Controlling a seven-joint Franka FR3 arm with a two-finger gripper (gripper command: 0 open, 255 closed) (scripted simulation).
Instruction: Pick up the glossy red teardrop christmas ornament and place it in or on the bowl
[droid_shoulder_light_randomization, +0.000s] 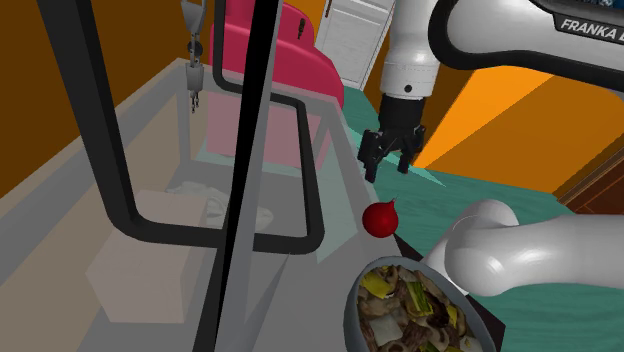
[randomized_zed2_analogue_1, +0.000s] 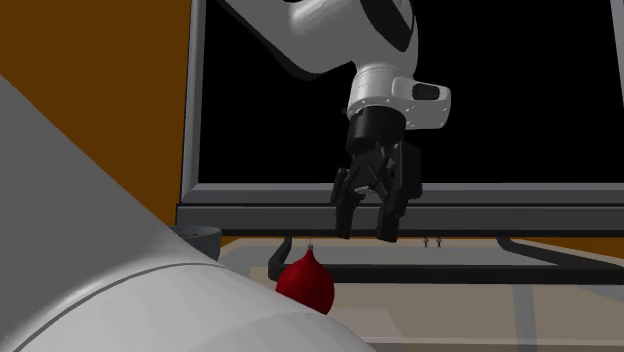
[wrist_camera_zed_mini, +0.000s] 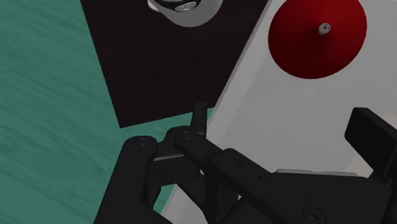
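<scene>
Glossy red teardrop ornament (droid_shoulder_light_randomization: 380, 218) sits upright just beside grey food-filled bowl (droid_shoulder_light_randomization: 350, 305). My black tool (droid_shoulder_light_randomization: 387, 172) hangs above and beside ornament, fingers apart, nothing btw them.

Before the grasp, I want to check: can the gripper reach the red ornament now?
Probably yes: the gripper hangs open above and beside the red ornament, with nothing between them.

A lived-in home room — pink sofa (droid_shoulder_light_randomization: 278, 55), orange walls (droid_shoulder_light_randomization: 55, 85), bowl of food (droid_shoulder_light_randomization: 350, 310).
</scene>
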